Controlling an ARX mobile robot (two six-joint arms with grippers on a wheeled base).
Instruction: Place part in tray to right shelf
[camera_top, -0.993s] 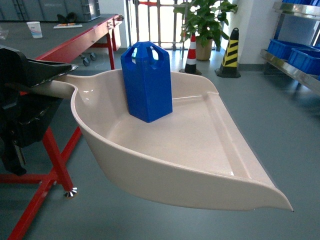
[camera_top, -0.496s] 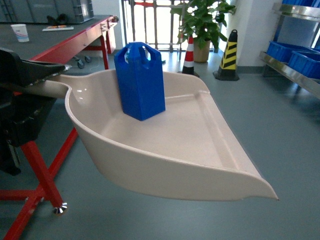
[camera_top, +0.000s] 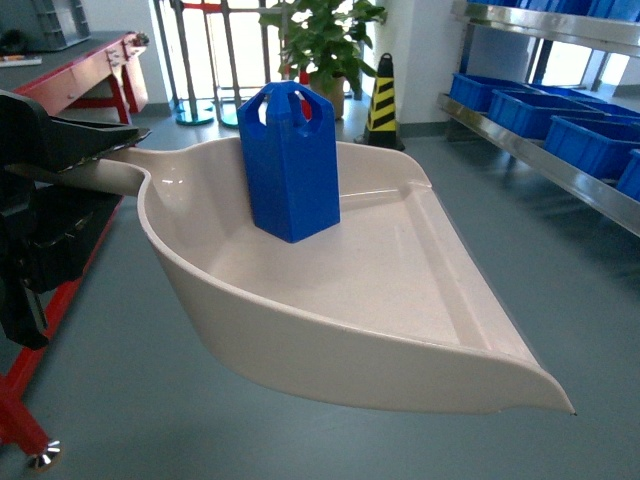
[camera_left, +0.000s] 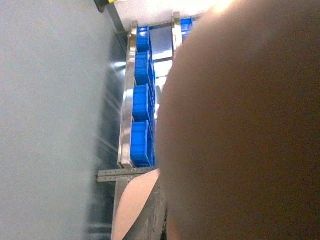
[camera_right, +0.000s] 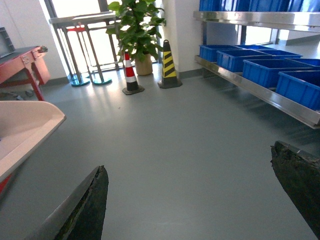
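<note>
The bright-blue part stands upright inside the beige tray, near its back wall. My left gripper is shut on the tray's handle and holds the tray level in the air at the left of the head view. In the left wrist view the tray's underside fills most of the frame. The right shelf runs along the right wall, its steel rail ahead and off to the right. My right gripper is open above bare floor, holding nothing.
Several blue crates sit on the shelf. A striped cone and a potted plant stand by the far wall. A red-framed table is at the left. Grey floor lies between me and the shelf.
The view has swung to the right: the shelf and crates have come further into the frame and the red table has slid off left. Tray and part stay steady in my left gripper.
</note>
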